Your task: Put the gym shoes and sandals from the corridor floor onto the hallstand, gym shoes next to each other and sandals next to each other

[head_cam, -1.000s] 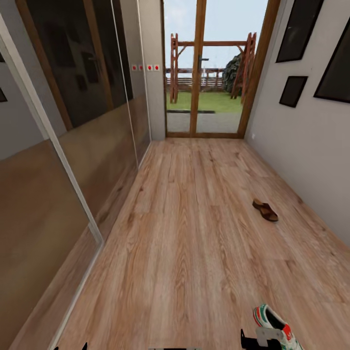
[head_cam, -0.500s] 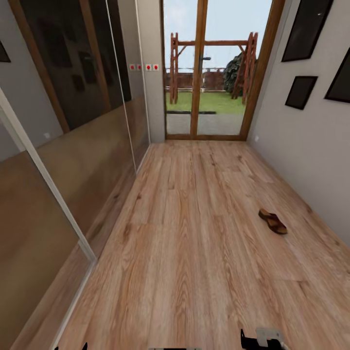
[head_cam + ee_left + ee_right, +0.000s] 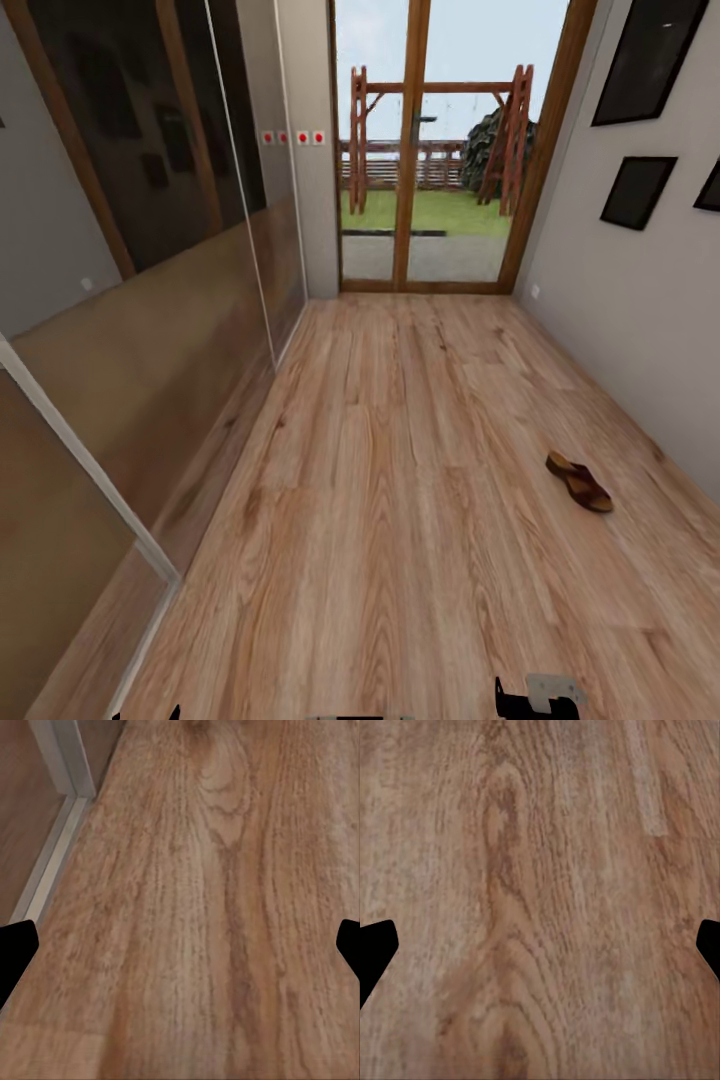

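One brown sandal [image 3: 579, 481] lies on the corridor floor [image 3: 400, 500] at the right, close to the right wall and well ahead of me. The gym shoes and the hallstand are out of view. My left gripper [image 3: 180, 952] is open over bare planks, its black fingertips [image 3: 16, 949] wide apart with nothing between them. My right gripper [image 3: 540, 952] is open in the same way above the wood grain. A part of the right arm [image 3: 540, 694] shows at the bottom edge of the head view.
Mirrored sliding wardrobe doors [image 3: 150, 300] run along the left, and their pale floor rail [image 3: 52, 862] lies near the left gripper. A glazed wooden door [image 3: 410, 200] closes the far end. The grey right wall [image 3: 640, 330] carries dark picture frames [image 3: 636, 190].
The whole view has advanced down the corridor: the camera moved forward. The gym shoe at the bottom right has slid out of the picture, and the sandal now appears nearer.
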